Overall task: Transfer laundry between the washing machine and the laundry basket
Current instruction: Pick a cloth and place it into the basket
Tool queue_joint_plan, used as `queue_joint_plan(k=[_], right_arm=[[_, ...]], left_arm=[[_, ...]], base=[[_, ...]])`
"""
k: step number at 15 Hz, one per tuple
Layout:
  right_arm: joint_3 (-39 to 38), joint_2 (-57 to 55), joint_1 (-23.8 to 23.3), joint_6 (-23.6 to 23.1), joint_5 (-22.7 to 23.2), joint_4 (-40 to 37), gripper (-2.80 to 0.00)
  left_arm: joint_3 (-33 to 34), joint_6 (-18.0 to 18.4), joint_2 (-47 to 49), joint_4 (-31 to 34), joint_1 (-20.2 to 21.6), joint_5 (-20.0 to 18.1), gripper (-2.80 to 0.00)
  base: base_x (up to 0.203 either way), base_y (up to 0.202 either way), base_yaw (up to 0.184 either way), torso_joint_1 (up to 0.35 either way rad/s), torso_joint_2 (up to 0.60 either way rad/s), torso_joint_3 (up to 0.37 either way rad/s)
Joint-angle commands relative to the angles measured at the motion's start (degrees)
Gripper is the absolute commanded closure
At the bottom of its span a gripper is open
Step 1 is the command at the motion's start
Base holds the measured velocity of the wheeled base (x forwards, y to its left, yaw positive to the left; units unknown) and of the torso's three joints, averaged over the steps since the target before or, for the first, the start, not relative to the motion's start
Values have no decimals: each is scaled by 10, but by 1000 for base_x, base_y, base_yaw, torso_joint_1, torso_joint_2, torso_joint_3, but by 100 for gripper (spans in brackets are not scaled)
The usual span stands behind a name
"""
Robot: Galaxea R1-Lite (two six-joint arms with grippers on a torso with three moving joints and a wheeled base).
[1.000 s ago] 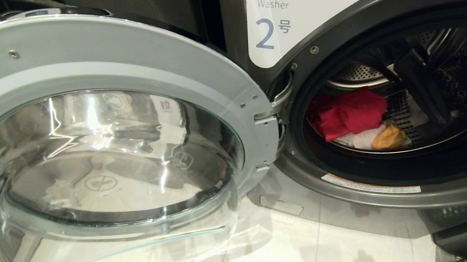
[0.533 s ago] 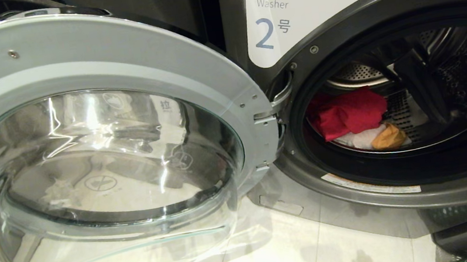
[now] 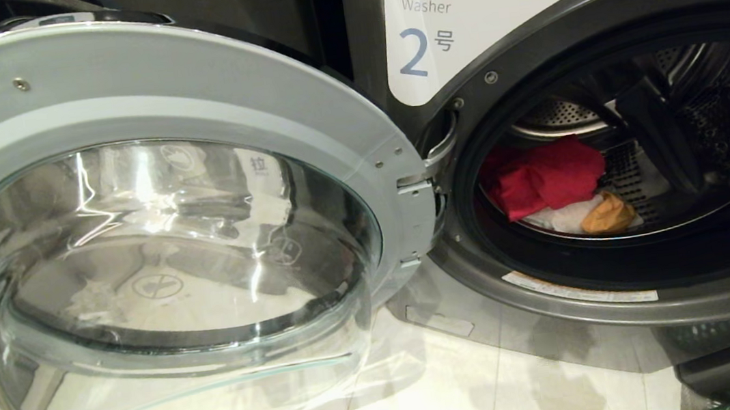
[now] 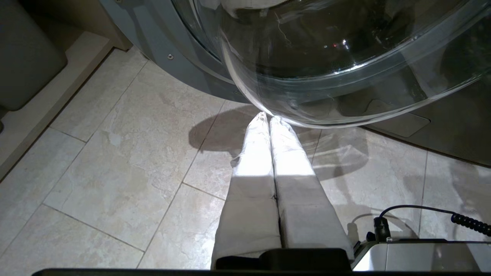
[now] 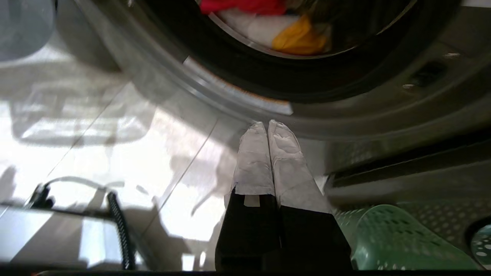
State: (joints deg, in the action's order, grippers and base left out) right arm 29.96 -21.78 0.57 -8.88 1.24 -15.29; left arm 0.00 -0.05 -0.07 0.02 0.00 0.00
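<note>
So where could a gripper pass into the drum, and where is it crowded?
The right half of the drum is bare, bordered by the dark paddle. The lower left is crowded: red garment, white one, orange one. Bare floor tiles lie between the open door and the washer's front.

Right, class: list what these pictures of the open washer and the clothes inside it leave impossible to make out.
- Laundry basket: cut off by the edge in the right wrist and head views; contents unseen.
- White garment: mostly under the red garment and orange garment in the head view.
- Drum depths: dark, rim hides the rest.
- Both grippers: outside the head view.
</note>
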Motion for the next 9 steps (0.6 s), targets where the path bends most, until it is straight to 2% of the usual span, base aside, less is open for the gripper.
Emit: queue_joint_plan(k=[1,3,4,9], right_arm=[[36,-157,1,-2,14,-9,0],[50,-258,8,-4,37,-16,0],[52,-307,13,-3,44,-11,-280],[61,-524,29,50,43,149,-280]], left_arm=[[0,0,1,0,0,1,0],[-1,0,1,0,0,0,0],[0,0,1,0,0,0,0],[0,0,1,0,0,0,0]], base=[[0,0,0,0,0,0],[0,0,0,0,0,0],[0,0,0,0,0,0],[0,0,0,0,0,0]])
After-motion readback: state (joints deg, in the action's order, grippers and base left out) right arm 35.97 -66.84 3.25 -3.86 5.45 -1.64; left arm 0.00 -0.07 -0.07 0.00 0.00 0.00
